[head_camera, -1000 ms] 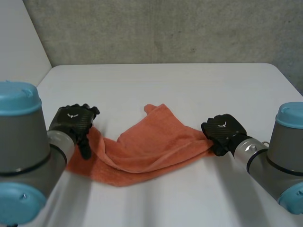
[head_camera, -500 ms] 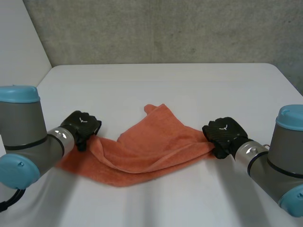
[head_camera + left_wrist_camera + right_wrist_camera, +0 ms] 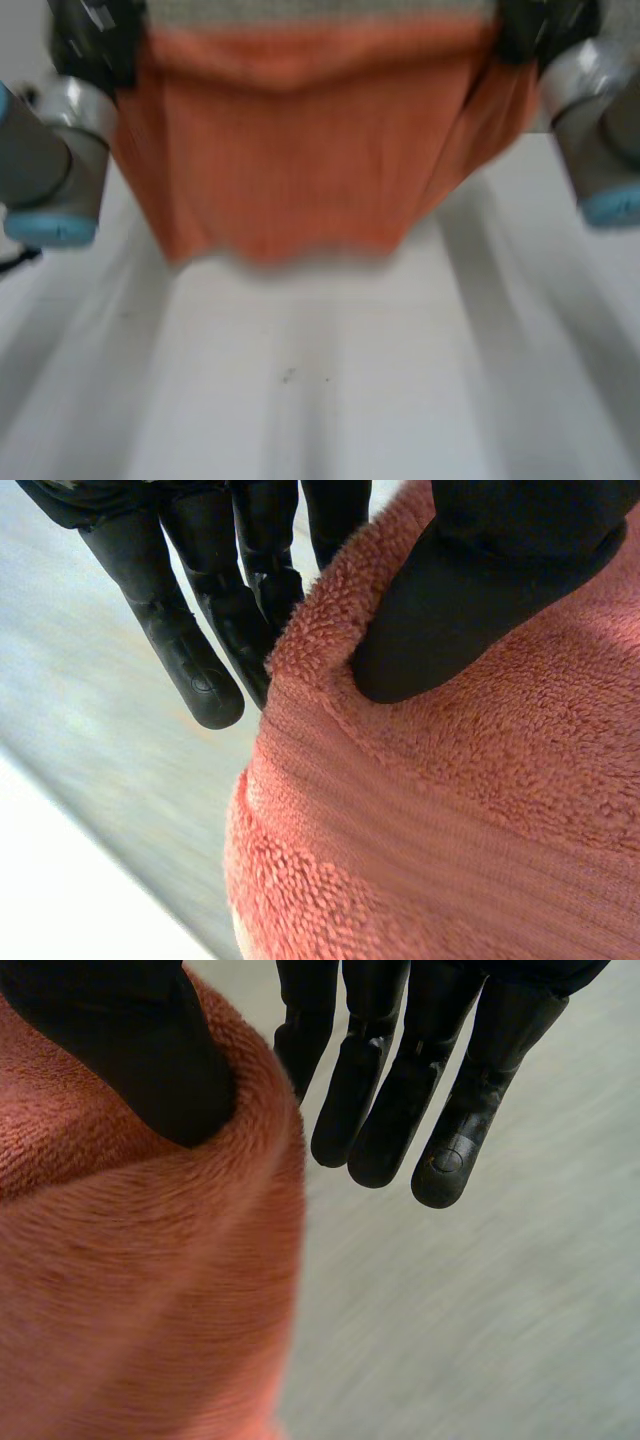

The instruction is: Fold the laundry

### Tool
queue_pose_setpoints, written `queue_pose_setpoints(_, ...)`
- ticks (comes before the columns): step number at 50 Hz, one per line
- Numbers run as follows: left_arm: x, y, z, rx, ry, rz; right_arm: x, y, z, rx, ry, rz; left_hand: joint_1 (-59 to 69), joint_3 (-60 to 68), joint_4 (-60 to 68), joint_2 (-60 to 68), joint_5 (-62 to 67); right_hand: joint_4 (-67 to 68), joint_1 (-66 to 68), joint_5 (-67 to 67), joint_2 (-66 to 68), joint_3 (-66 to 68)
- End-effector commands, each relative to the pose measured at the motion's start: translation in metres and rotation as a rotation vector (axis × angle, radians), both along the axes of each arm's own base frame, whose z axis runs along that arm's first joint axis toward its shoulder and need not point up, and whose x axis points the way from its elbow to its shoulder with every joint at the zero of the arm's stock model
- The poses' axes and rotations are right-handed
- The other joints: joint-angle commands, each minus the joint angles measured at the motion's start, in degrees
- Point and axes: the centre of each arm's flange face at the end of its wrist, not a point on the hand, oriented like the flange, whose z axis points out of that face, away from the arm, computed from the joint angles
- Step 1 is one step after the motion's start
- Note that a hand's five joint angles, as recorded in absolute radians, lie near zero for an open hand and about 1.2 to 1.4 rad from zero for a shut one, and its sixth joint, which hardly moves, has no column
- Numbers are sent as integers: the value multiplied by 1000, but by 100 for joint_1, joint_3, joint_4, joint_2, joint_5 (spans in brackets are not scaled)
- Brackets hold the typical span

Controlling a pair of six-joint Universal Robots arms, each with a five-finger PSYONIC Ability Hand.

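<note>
Towel (image 3: 290,150) hangs spread above table (image 3: 320,390); left hand (image 3: 95,35) pinches its ten-o'clock corner, right hand (image 3: 535,25) its two-o'clock corner.

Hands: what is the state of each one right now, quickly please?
Left hand: shut on the orange towel, pinching one upper corner.
Right hand: shut on the orange towel, at the other upper corner.
</note>
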Motion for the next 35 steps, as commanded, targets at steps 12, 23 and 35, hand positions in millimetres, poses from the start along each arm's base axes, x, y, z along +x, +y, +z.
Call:
queue_pose_setpoints(12, 16, 43, -73, 185, 117, 42, -9, 40, -68, 236, -40, 119, 1249, 1047, 1034, 1033, 1125, 1152, 2440, 1311, 1197, 1186)
queue_pose_setpoints(23, 27, 107, -207, 717, -14, 89, -17, 86, -237, 740, 314, 131, 1249, 1047, 1034, 1033, 1125, 1152, 2440, 1311, 1197, 1186)
queue_pose_setpoints(35, 54, 142, -197, 938, -81, 272, -24, 100, -229, 778, 319, 140, -1459, -1662, -1674, -1676, -1583, 1152, 2440, 1311, 1197, 1186)
